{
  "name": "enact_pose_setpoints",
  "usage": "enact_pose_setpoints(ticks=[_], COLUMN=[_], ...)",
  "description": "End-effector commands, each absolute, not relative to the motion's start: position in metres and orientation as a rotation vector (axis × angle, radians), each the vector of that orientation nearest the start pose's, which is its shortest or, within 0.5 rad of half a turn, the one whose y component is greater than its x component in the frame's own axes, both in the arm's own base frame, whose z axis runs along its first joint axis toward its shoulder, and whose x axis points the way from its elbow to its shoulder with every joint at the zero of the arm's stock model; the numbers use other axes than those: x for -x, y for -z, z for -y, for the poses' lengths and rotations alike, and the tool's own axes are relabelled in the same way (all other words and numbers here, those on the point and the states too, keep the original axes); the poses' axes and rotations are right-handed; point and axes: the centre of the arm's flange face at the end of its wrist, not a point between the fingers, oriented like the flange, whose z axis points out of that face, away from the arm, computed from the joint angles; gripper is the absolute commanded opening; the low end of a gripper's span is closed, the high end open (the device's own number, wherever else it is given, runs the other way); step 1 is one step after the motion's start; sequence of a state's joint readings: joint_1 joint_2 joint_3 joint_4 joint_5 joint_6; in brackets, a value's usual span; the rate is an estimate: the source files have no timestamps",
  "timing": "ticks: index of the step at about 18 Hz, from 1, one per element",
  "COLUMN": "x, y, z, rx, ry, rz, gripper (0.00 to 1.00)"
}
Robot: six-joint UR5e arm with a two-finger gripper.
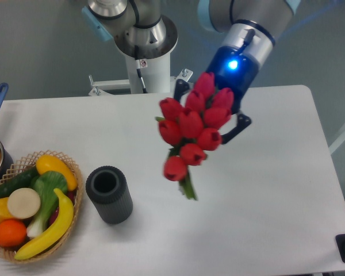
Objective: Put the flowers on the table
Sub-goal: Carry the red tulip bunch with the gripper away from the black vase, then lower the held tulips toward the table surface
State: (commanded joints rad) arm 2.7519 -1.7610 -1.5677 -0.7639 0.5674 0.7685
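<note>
Flowers [192, 127] held up off the bench [264, 195], mid-carry, not yet placed.

Red tulip bunch tilted, heads toward the far edge, green stem ends pointing down toward bench centre and clear of the surface. Pinched by the gripper [210, 112] behind the heads; one dark finger visible on each side of the bunch. Well apart from dark vase [108, 194] and wicker basket [31, 202] by the near-left corner. Best done by lowering over the bare centre, tipping the bunch flat so stems touch first, then spreading the gripper only once weight rests on the bench. Risk if released high: rolling or bouncing heads.
</note>
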Motion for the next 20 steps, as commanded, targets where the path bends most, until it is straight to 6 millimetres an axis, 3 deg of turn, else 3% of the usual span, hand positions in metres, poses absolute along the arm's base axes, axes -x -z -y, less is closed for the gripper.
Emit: enact_pose_setpoints(ticks=[6,14,20], x=[0.471,0.464,0.461], y=[-0.509,-0.496,-0.463], z=[-0.401,-0.373,-0.356], rx=[2.152,2.32,2.491], ry=[-0.048,-0.22,-0.336], rz=[0.176,0.306,0.417], gripper=[0.48,0.48,0.47])
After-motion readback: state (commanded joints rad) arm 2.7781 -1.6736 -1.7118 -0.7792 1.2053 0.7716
